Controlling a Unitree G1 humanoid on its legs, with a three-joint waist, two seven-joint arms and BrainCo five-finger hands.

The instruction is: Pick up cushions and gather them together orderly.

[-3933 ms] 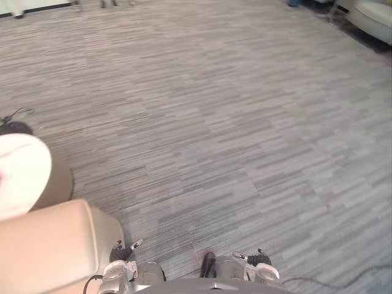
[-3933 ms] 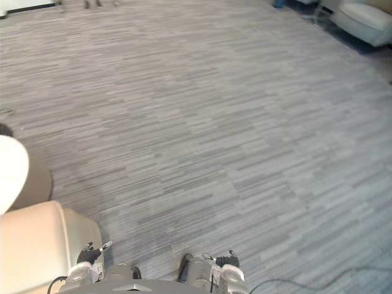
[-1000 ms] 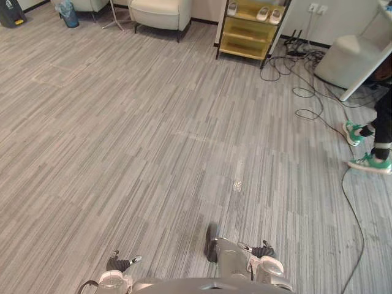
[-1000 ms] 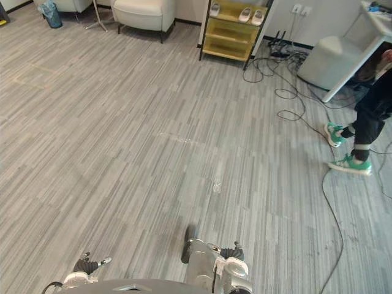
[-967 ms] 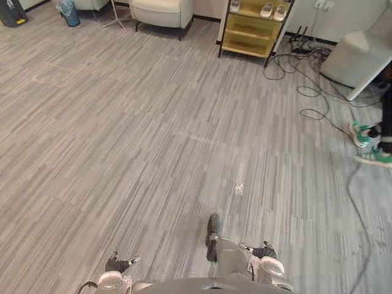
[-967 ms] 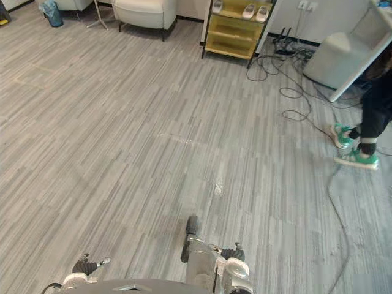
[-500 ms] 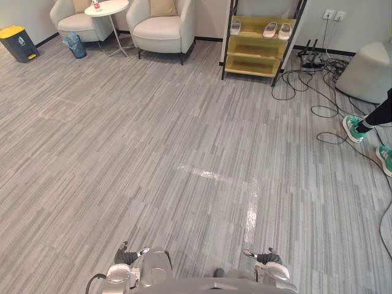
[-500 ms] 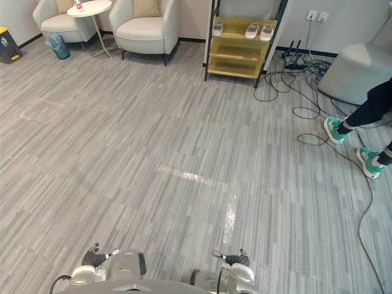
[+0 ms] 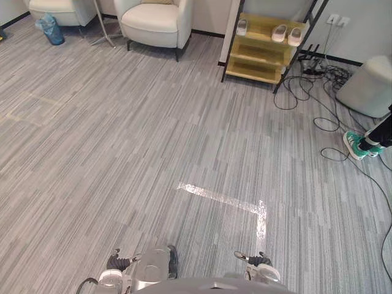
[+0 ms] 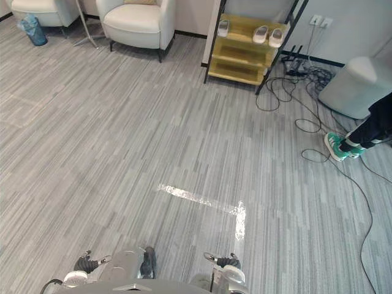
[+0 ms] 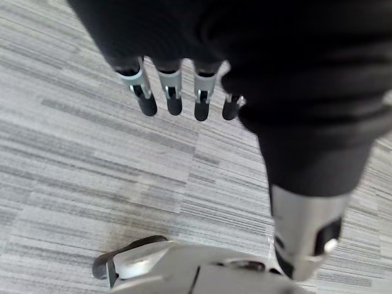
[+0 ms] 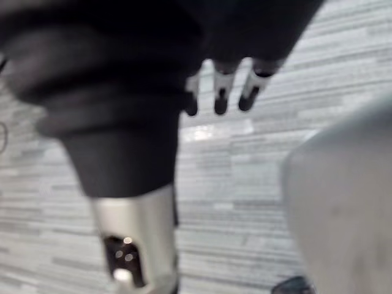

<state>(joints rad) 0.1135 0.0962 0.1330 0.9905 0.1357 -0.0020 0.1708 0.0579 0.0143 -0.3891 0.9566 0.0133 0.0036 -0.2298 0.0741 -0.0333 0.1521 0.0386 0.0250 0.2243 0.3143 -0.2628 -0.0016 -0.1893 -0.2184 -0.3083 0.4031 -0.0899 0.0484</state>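
Nearest: left hand (image 11: 177,92), fingers straight and relaxed over bare carpet, holding nothing. Right hand (image 12: 223,92), likewise loose-fingered and empty, hanging low at the robot's side. In the eye views both hands sit at the bottom edge, left (image 9: 116,262) and right (image 9: 257,264).

Floor (image 9: 153,141): grey striped carpet. A pale L-shaped strip of tape (image 9: 229,201) lies just ahead of the hands.

Middle distance, right: a person's leg with a green shoe (image 9: 358,144), loose cables (image 9: 312,92) trailing toward the wall, and a pale rounded pouf (image 9: 370,86).

Far: yellow shoe rack (image 9: 263,49) with pale slippers on its top shelf; a cream armchair (image 9: 153,21) with the lower edge of a tan cushion (image 9: 156,2) at its back, barely in view; a second cream armchair (image 9: 55,9) beside it; a blue bag (image 9: 49,29).

Progress: no cushion in either hand, none on the floor in sight, no gathered pile visible. How much is done cannot be judged. The one visible cushion lies well apart from both hands, across the room.
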